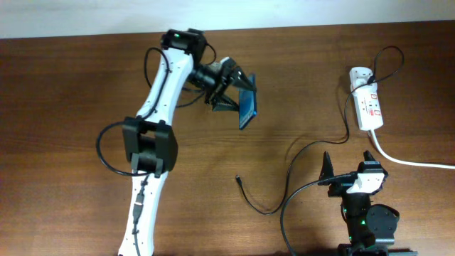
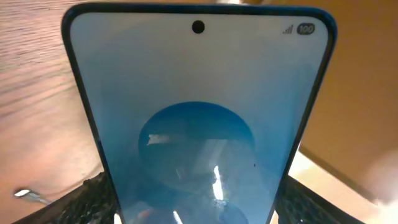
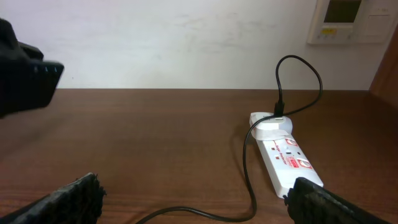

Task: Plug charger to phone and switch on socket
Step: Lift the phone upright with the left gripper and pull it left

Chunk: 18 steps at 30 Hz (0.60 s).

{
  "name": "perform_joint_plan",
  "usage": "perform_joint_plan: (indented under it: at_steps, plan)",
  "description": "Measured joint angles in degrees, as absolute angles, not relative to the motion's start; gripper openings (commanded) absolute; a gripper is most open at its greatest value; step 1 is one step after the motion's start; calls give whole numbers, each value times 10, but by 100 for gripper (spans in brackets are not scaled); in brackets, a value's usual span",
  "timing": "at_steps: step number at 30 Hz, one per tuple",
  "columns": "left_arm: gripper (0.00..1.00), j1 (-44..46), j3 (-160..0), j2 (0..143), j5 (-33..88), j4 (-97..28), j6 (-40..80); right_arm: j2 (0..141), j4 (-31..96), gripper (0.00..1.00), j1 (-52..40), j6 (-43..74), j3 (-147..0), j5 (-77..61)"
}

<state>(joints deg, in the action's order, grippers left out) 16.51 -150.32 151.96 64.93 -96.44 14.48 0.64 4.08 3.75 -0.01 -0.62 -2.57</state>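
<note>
1. Brown wood-grain table (image 1: 85, 78), dull sheen.
2. Power strip (image 1: 368, 108) lies flat ahead of the right gripper (image 1: 348, 162), slightly to its right. A white adapter (image 1: 359, 75) sits at its far end.
3. Black cable (image 3: 249, 177) runs from the adapter back past the gripper's left side.
4. Connector tip (image 1: 239, 179) lies loose, well left of the gripper.
5. Thick white cord (image 1: 409, 162) trails off to the gripper's right.

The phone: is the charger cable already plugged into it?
No. The charger tip lies loose on the table, well apart from the phone held up by the left gripper.
</note>
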Motion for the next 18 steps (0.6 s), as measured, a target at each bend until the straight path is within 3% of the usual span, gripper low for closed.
perform_joint_plan:
  at_steps: [5, 18]
  plan:
    - [76, 121, -1503, 1520, 762, -964, 145, 6, 41, 98, 37, 0, -6, -26]
    - [77, 17, -1503, 1520, 862, -965, 145, 6, 41, 98, 37, 0, -6, -26]
